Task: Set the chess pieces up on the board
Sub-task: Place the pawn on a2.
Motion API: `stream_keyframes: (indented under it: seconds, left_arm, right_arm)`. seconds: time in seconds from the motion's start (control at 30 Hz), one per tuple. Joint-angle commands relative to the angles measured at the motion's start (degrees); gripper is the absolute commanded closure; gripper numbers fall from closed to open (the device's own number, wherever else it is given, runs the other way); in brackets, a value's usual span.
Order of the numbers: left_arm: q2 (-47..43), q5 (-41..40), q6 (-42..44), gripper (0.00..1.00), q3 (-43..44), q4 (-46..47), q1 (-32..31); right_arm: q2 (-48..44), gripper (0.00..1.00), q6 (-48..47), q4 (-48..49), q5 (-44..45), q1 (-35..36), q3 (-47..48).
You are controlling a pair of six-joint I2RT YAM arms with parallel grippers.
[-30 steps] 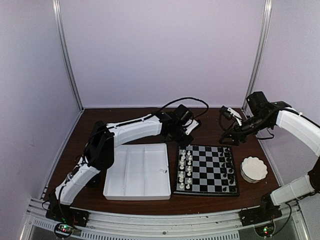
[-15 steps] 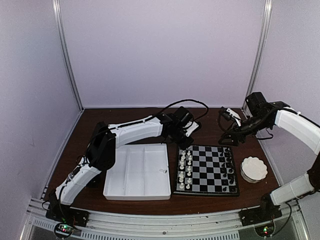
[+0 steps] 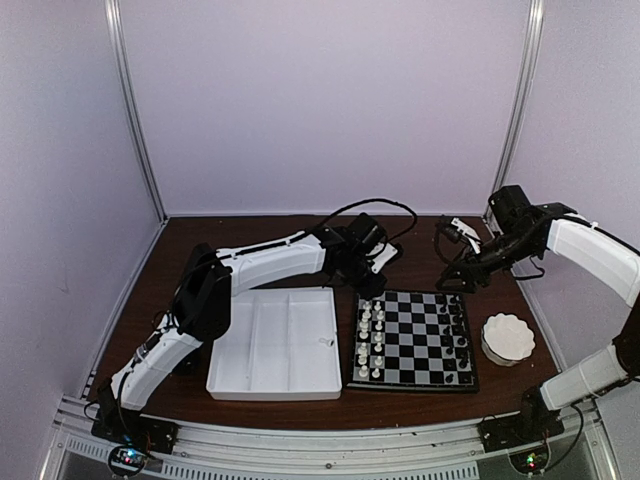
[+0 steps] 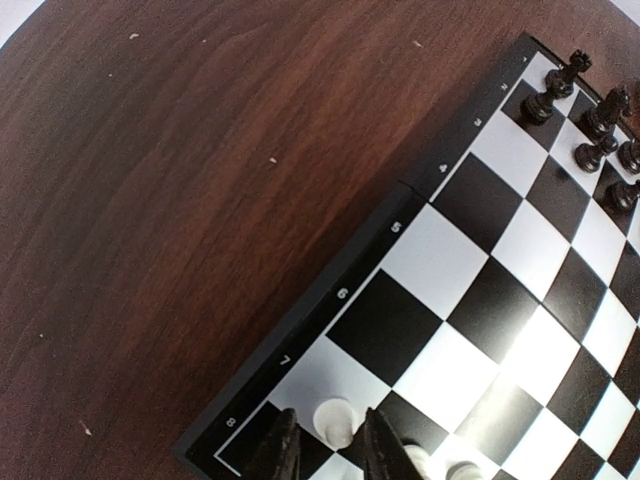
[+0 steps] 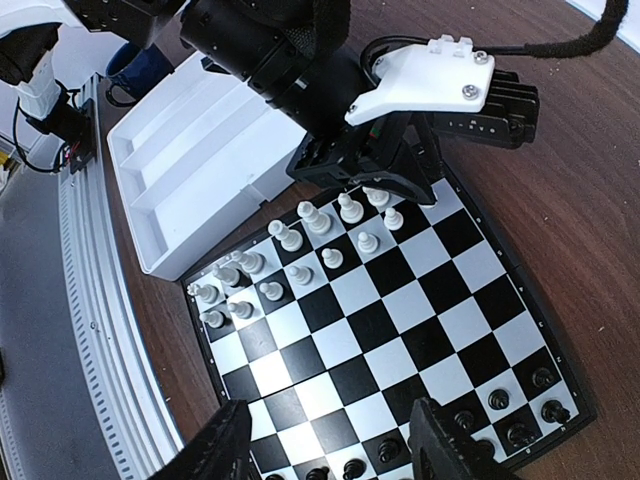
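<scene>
The board [image 3: 420,330] lies right of centre. White chess pieces [image 3: 370,335] fill its two left columns, black pieces [image 3: 459,335] its right columns. My left gripper [image 3: 372,284] is low over the board's far left corner. In the left wrist view its jaws [image 4: 332,452] stand narrowly apart on either side of a white piece [image 4: 338,422], which stands on the board [image 4: 470,260] near the corner marked 8. Black pieces [image 4: 590,120] show at the far side. My right gripper [image 3: 455,280] hovers above the board's far right corner, part open and empty [image 5: 340,455], over the board [image 5: 400,330].
A white compartmented tray [image 3: 270,345] lies left of the board, with one small white bit [image 3: 325,342] in it. A white scalloped bowl [image 3: 507,337] stands right of the board. In the right wrist view the left arm's wrist [image 5: 400,110] hangs over the white pieces [image 5: 300,250].
The left gripper has dropped a little toward the board's far left corner. The right wrist has shifted slightly. The pieces on the board have not moved.
</scene>
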Motion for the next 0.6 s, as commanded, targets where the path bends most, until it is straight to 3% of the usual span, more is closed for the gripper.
stream_keyframes:
  seconds: [0.0, 0.23, 0.4, 0.57]
  left_arm:
    - [0.52, -0.49, -0.09, 0.73, 1.93, 1.47, 0.38]
    - [-10.71, -7.76, 0.89, 0.68, -3.41, 1.88, 0.32]
    - [-27.80, -8.98, 0.07, 0.67, -24.84, 5.66, 0.36]
    - [-37.54, -10.46, -8.62, 0.67, -36.21, -1.18, 0.76]
  right_arm:
    - [0.29, 0.43, -0.67, -0.19, -0.87, -0.10, -0.02]
    - [0.54, 0.43, -1.52, -0.42, -0.18, -0.10, -0.16]
    - [1.52, 0.43, -2.37, -0.74, -0.12, -0.10, -0.01]
    - [2.43, 0.46, -3.37, -1.63, 0.04, 0.65, 1.11]
